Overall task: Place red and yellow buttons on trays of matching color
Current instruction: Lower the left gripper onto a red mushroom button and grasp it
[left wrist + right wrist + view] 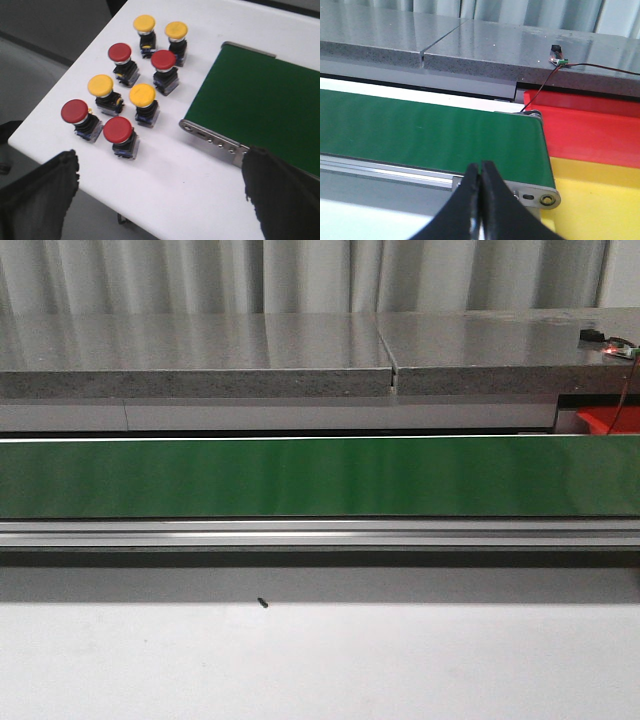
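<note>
In the left wrist view several red and yellow buttons stand in a cluster on the white table; two red buttons are closest to the fingers. My left gripper (160,192) is open and empty, above bare table short of the cluster. In the right wrist view my right gripper (481,172) is shut and empty, over the green belt's end. The red tray (590,130) and the yellow tray (600,200) lie beyond that belt end. Neither gripper shows in the front view.
The green conveyor belt (320,477) runs across the front view; it also shows in the left wrist view (265,100) and the right wrist view (420,130). A grey stone ledge (200,350) lies behind it. A small sensor with wires (557,55) sits on the ledge.
</note>
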You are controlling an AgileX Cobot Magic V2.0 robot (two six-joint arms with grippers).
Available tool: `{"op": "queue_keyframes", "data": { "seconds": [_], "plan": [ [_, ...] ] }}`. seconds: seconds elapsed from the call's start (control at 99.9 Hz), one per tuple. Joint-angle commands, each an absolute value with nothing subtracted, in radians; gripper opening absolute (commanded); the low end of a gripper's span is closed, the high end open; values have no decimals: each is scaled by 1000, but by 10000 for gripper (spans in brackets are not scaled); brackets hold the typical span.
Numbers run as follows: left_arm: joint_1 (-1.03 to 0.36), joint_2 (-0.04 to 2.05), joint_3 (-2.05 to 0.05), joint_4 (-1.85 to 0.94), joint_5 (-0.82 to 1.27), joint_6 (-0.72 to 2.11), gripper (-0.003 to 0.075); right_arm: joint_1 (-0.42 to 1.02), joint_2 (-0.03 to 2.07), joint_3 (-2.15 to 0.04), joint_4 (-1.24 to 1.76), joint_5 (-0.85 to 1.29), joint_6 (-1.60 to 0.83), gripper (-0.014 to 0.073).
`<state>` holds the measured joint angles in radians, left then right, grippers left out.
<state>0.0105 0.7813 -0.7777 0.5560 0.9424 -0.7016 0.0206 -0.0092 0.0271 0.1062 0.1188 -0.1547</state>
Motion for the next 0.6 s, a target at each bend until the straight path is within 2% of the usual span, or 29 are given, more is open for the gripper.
{"op": "queue_keyframes", "data": {
  "seconds": [0.0, 0.32, 0.59],
  "plan": [
    [71, 831, -811, 601, 870, -718, 640, 23, -24, 11, 101, 37, -154, -68],
    [323, 1015, -811, 562, 721, -709, 640, 23, -24, 11, 101, 37, -154, -68],
    [397, 1208, -821, 539, 640, -709, 640, 23, -24, 11, 101, 37, -154, -68]
  ]
}}
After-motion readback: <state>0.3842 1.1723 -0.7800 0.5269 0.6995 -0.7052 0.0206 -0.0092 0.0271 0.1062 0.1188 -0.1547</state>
